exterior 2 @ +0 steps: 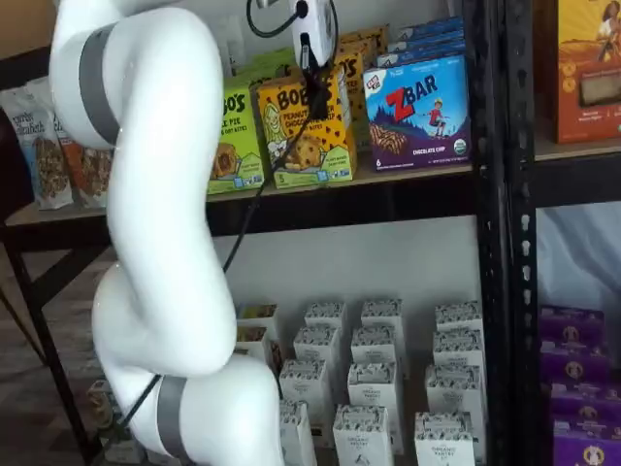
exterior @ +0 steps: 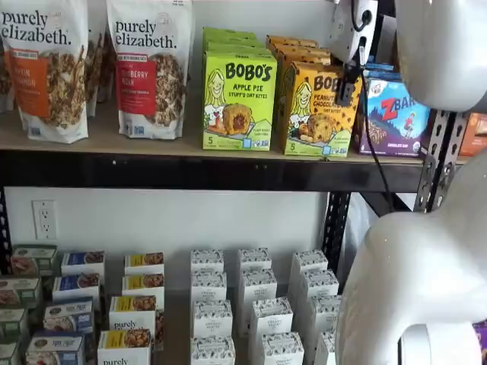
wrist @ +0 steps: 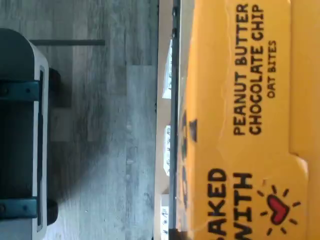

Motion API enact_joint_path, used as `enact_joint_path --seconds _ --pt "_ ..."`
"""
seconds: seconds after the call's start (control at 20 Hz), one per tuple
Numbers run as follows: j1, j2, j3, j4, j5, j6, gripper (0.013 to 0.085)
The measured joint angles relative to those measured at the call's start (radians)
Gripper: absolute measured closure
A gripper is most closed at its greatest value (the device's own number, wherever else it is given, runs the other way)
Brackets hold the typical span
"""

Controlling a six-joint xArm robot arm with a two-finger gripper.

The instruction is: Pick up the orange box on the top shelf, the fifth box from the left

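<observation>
The orange box stands upright on the top shelf, lettered Bobo's Peanut Butter Chocolate Chip, with more like it behind. It also shows in a shelf view. In the wrist view its orange top fills much of the picture, very close. My gripper hangs at the box's upper right front corner, white body above and black fingers down against the box face. It shows over the box's upper front in a shelf view. No gap between the fingers shows, so I cannot tell whether it is open or shut.
A lime-green Bobo's Apple Pie box stands just left of the orange box, a blue Z Bar box just right. Granola bags stand further left. Small white boxes fill the lower level. A black upright stands right.
</observation>
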Motion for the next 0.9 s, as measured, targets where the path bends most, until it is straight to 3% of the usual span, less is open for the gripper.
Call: enact_joint_path --seconds 0.15,0.6,0.9 --pt "-0.002 0.002 -0.006 0.006 0.006 -0.001 0.0770" --pt "0.000 0.005 -0.043 0.009 0.057 0.004 0.0770" --pt "0.004 -0.055 -0.027 0.024 0.102 0.014 0.0770"
